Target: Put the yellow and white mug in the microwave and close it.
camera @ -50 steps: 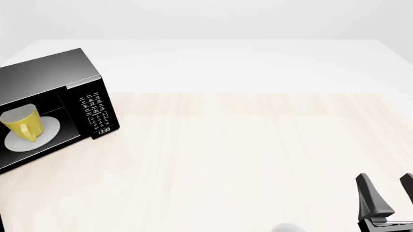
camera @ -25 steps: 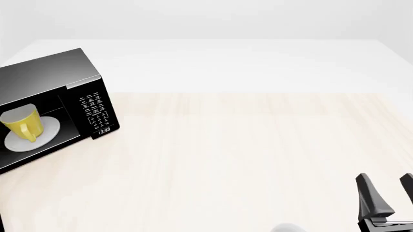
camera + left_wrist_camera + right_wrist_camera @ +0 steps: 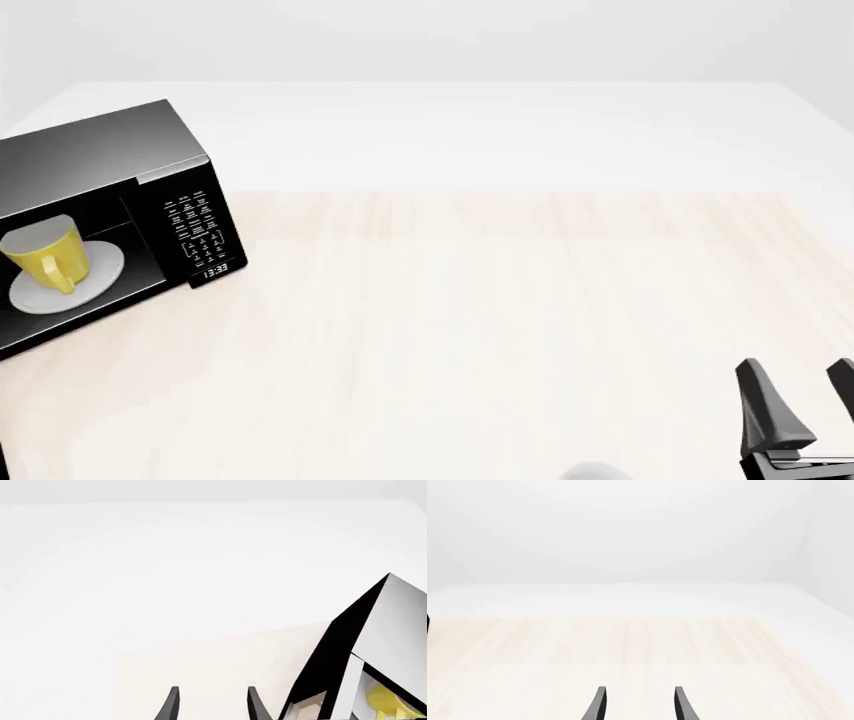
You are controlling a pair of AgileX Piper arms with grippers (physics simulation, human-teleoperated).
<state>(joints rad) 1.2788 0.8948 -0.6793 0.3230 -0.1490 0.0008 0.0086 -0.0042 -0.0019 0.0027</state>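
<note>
The black microwave point(image 3: 160, 165) stands at the table's left with its cavity showing. The yellow and white mug point(image 3: 47, 255) stands upright inside on the white turntable plate point(image 3: 94, 275), handle toward the front. The microwave's door is out of the front view. My left gripper point(image 3: 212, 706) is open and empty. It is out of the front view, and its wrist view shows the microwave point(image 3: 393, 615) and a bit of the mug point(image 3: 381, 700) inside it. My right gripper point(image 3: 806, 400) is open and empty at the table's front right, also shown in its wrist view point(image 3: 639, 706).
The microwave's keypad point(image 3: 198, 228) and clock display point(image 3: 215, 269) face the middle of the light wooden table point(image 3: 507, 320). A small white rounded shape point(image 3: 587, 472) shows at the bottom edge of the front view.
</note>
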